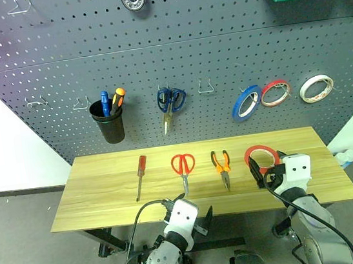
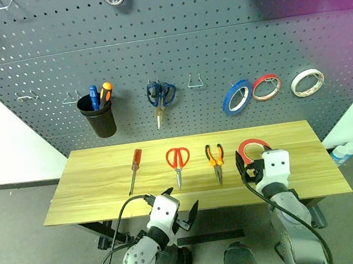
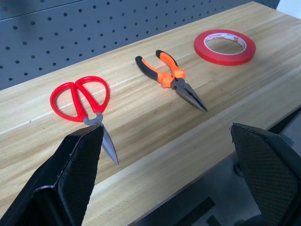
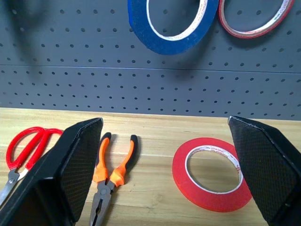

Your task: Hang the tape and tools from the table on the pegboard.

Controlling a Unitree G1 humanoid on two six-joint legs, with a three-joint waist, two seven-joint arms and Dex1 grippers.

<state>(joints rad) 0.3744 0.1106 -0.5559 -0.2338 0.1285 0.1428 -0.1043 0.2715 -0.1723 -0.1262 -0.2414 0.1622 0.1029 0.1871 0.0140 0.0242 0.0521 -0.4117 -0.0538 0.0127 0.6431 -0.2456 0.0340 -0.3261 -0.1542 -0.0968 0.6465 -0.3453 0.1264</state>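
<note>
On the counter (image 1: 107, 199) the tape (image 4: 211, 173) lies flat (both grippers' jaws wide open, empty); a shallow pinch could skid it away.

Table (image 3: 141, 122): light wood-grain top, smooth, low satin sheen. Between the right jaws, red tape (image 4: 211, 173): glossy plastic film, paler inner core (paper or card, cannot tell). Beside the left jaw of that pair, pliers (image 4: 109, 175): matt orange-and-black rubbery grips, dull dark metal nose. Just past the left gripper's left jaw, red scissors (image 3: 84, 102): shiny moulded plastic handles, bare metal blades. Gripper fingers (image 3: 75, 174): black, finely textured matt pads. Pegboard (image 4: 94, 56): matt dark grey perforated sheet.
</note>
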